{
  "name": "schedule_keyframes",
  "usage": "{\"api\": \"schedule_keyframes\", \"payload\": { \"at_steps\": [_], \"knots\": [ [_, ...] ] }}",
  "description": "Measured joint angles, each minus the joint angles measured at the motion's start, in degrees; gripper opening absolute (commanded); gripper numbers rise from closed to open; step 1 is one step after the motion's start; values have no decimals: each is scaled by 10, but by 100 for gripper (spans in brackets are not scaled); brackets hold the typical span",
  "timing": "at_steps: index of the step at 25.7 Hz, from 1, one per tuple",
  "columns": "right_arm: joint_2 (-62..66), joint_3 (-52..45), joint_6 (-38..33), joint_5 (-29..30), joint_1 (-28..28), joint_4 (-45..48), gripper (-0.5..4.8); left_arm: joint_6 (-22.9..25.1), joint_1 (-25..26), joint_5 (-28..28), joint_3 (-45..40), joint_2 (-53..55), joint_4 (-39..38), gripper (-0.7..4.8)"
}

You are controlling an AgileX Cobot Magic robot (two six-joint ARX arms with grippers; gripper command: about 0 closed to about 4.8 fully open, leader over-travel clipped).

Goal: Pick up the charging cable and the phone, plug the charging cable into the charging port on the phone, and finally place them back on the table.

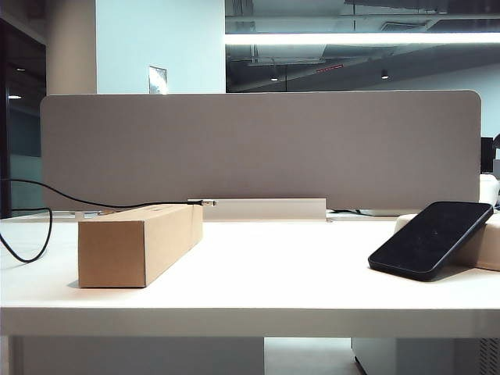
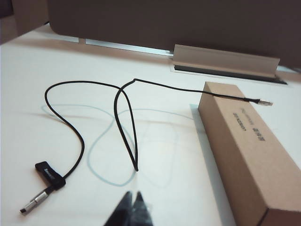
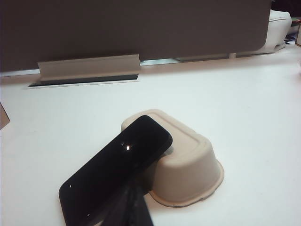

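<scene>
The charging cable lies in loose loops on the white table. Its thin end runs up over a cardboard box, and the small silvery plug tip sticks out past the box's top edge. My left gripper hangs shut and empty just short of the cable's loops. The black phone leans tilted against an upturned beige pulp tray, screen up. My right gripper is shut and empty in front of the phone's lower part. The charging port cannot be made out. Neither gripper shows in the exterior view.
A long brown cardboard box lies at the left, lengthwise toward the back. The cable's thick USB end with a black strap rests near my left gripper. A grey divider panel and a metal cable trough close the table's far edge.
</scene>
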State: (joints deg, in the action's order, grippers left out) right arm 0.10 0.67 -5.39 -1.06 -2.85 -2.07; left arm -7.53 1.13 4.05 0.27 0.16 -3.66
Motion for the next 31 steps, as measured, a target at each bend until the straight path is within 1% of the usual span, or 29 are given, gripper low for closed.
{"api": "schedule_keyframes", "payload": {
  "at_steps": [5,12,16,18,21,26,31],
  "knots": [
    [0,17,-2,0,0,0,-1,-9,0,4,4,0,-2,-6],
    [10,49,-4,0,0,-4,-1,-9,0,11,38,0,1,-6],
    [72,97,-22,0,0,-30,-1,-9,0,13,64,5,0,-6],
    [105,113,-23,0,0,-33,-1,-4,0,24,71,15,0,-6],
    [168,147,-24,0,0,-33,-1,21,0,59,99,67,3,-6],
    [227,167,-25,3,0,-31,-1,29,0,64,132,150,10,-6],
    [271,172,-47,37,0,-30,0,29,0,80,169,240,45,-6]
  ]
}}
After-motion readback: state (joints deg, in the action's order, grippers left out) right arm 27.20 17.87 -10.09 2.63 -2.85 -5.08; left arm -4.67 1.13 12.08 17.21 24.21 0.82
